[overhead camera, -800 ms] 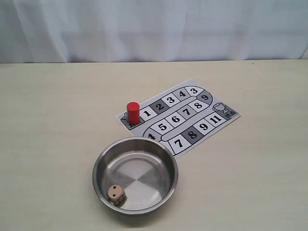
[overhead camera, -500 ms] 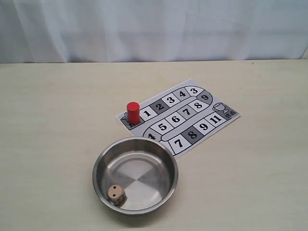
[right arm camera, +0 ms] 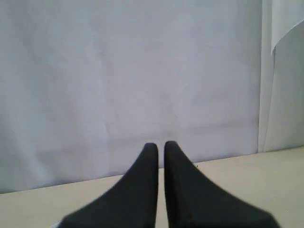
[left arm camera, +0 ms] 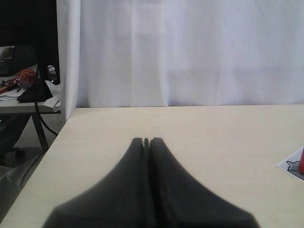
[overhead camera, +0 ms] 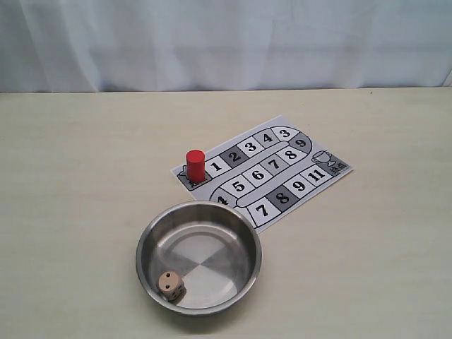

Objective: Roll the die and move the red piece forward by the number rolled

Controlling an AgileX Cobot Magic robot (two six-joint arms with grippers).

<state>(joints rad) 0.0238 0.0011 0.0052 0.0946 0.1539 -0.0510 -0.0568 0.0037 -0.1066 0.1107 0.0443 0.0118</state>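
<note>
Die (overhead camera: 169, 284): I see it inside the steel bowl (overhead camera: 200, 205), against its wall.
Red piece (overhead camera: 195, 164): upright on the board (overhead camera: 282, 198), at the start corner just beside square 1.
Left gripper (left arm camera: 146, 141): clenched, holding nothing.
Right gripper (right arm camera: 161, 145): clenched, holding nothing.

Looking along left gripper (left arm camera: 146, 141): jaws pressed together, nothing held.
Poised above pale surface (left arm camera: 213, 137); white curtain (left arm camera: 190, 52) behind; sliver of red piece (left arm camera: 301, 162) on printed board corner (left arm camera: 289, 166), cut off by frame edge, well apart from gripper.
</note>
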